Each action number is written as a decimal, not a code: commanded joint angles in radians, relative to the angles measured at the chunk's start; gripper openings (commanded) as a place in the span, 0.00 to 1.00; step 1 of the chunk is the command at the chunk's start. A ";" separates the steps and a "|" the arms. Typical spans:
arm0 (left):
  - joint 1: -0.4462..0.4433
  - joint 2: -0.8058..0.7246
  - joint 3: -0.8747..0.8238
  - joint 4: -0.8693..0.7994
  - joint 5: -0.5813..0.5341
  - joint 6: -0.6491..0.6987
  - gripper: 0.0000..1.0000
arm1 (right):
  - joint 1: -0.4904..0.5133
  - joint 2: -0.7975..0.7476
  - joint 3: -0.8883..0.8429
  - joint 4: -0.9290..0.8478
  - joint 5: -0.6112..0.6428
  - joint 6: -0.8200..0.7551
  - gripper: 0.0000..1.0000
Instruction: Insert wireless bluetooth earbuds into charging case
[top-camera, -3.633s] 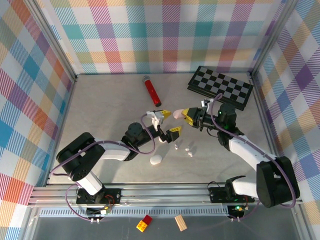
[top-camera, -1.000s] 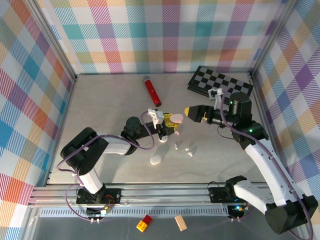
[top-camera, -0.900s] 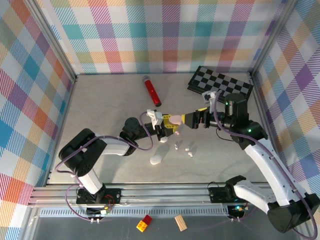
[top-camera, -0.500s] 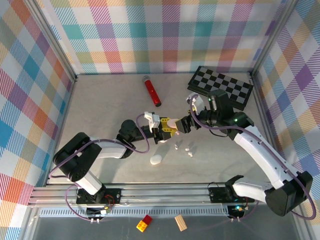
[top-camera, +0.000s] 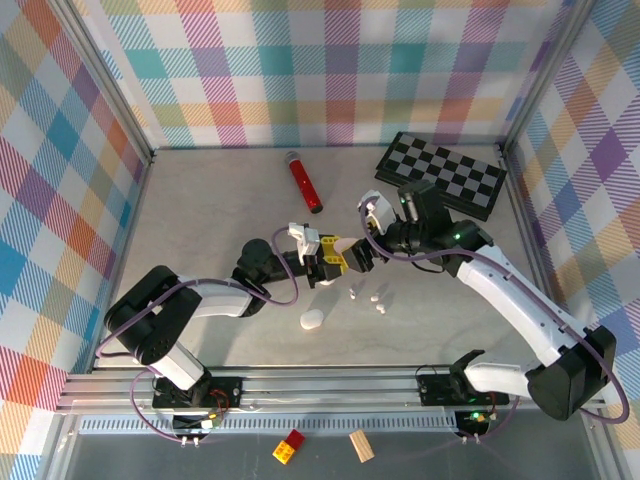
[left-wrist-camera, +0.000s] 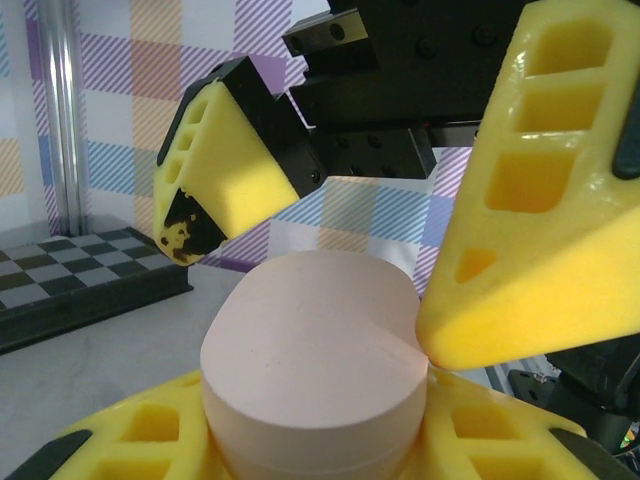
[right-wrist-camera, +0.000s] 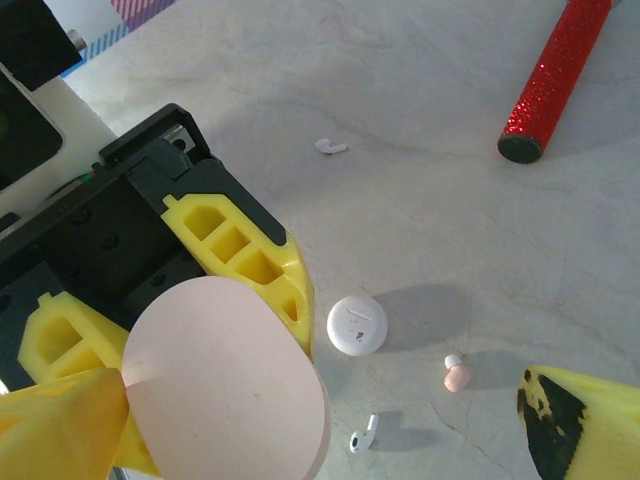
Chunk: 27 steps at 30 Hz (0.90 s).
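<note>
Since a second ago the right gripper (right-wrist-camera: 320, 425) has opened and turned near the centre of the top view, at the spot where the left gripper (left-wrist-camera: 315, 450) holds the pink case (left-wrist-camera: 310, 350).

Earbuds (top-camera: 375, 298) all lie loose on the table (top-camera: 220, 220), none in a case. In the top view they form a small cluster just below and right of the two grippers. In the right wrist view:
- pink bud (right-wrist-camera: 456, 374), lower right of centre
- white stemmed bud (right-wrist-camera: 362, 435), just left of and below it
- another white bud (right-wrist-camera: 331, 147), alone in the upper middle

Round white case (right-wrist-camera: 357, 325) lies on the table beside the left gripper's yellow finger (right-wrist-camera: 250, 260), near the pink bud.

Left gripper – clamped on the pink case, lid closed, flat face up.
Right gripper – jaws wide apart, straddling the case. In the left wrist view one finger (left-wrist-camera: 520, 210) touches the case's right edge; the other stands clear at upper left.

White oval case (top-camera: 313, 319) lies lower in the top view. Red glitter tube (top-camera: 304, 181) is at upper centre, checkerboard (top-camera: 440, 173) at upper right.
</note>
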 joint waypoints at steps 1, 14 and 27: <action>0.006 -0.026 0.003 0.056 0.052 -0.015 0.33 | 0.006 0.011 0.016 -0.009 0.078 -0.024 0.99; 0.009 -0.023 0.009 0.051 0.052 -0.028 0.33 | 0.016 -0.100 -0.062 0.023 0.052 -0.177 0.99; 0.009 -0.032 0.011 0.046 0.079 -0.043 0.33 | 0.016 -0.069 -0.085 0.143 0.107 -0.147 0.99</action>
